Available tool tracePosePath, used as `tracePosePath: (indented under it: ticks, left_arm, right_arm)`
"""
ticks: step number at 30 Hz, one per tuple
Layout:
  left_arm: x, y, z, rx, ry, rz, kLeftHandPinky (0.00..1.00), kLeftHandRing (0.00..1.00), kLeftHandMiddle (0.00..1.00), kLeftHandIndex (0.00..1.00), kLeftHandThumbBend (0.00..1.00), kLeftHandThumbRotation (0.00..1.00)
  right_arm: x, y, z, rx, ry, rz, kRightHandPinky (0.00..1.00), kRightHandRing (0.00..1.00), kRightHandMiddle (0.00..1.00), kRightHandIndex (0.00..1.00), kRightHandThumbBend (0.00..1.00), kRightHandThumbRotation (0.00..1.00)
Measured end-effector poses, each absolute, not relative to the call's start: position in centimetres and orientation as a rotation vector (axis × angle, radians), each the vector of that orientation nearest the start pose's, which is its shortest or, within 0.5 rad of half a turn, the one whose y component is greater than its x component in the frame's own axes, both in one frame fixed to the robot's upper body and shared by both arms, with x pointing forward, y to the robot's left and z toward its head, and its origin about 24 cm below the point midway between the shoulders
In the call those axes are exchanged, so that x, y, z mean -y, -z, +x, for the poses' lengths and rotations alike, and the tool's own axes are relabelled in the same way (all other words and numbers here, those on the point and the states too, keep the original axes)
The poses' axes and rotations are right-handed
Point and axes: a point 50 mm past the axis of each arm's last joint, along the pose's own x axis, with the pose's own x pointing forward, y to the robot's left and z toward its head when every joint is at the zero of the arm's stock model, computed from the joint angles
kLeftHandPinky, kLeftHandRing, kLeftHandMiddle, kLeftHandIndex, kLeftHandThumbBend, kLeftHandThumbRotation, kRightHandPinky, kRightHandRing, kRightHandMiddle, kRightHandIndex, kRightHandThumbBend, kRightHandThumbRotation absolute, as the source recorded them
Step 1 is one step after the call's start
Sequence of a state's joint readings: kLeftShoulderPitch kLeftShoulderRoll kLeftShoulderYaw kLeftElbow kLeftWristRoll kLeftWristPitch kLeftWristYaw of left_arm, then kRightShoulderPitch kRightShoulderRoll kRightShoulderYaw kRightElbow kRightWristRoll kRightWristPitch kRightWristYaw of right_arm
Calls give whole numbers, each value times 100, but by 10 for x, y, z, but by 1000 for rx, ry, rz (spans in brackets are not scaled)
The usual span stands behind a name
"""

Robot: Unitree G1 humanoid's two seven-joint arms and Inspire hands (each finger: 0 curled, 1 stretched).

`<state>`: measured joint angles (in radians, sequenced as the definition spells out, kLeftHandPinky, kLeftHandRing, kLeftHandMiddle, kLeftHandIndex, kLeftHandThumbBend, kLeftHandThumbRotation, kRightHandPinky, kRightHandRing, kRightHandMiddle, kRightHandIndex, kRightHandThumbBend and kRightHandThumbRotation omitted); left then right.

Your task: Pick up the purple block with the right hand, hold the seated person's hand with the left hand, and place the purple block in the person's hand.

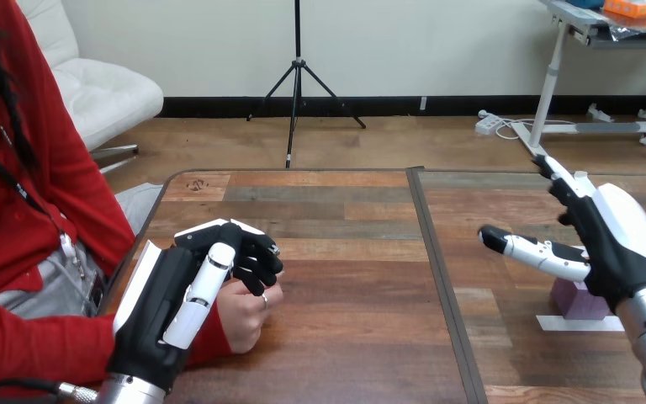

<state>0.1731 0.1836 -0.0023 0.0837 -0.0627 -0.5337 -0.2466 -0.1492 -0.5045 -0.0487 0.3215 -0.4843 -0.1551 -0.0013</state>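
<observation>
In the lower left of the frame, the left robot hand (177,295) was held above the person's hand (246,318), which was rested as a loose fist on the wooden surface (345,278) near its left edge. The black-and-white fingers were curled down above the fist and the thumb was held clear of it, so the person's hand was not gripped. A red sleeve (17,349) was seen running from the lower left corner to the fist.

At the right of the frame, the right robot hand (610,240) was held above the surface with its fingers straight and its thumb stretched out to the left; nothing was gripped by it. The purple block (578,301) was seen at the lower right, just below that open palm and partly hidden by it, set on a white strip (555,323) on the surface. Whether the block was touched by the palm could not be told.
</observation>
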Motion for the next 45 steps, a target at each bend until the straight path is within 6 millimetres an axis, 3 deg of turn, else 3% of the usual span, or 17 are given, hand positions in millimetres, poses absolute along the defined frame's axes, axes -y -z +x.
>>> tracePosePath:
  ticks: [33,45]
  left_arm:
    - [-183,-37,208,255,224,154,38,47,49,47,30,90]
    - [-184,-37,208,251,224,143,37,47,49,47,30,88]
  right_arm:
    - [317,-33,290,-327,3,-1153,82,89,90,91,100,47]
    - [329,-25,290,-445,-67,-1218,86,91,91,91,100,46]
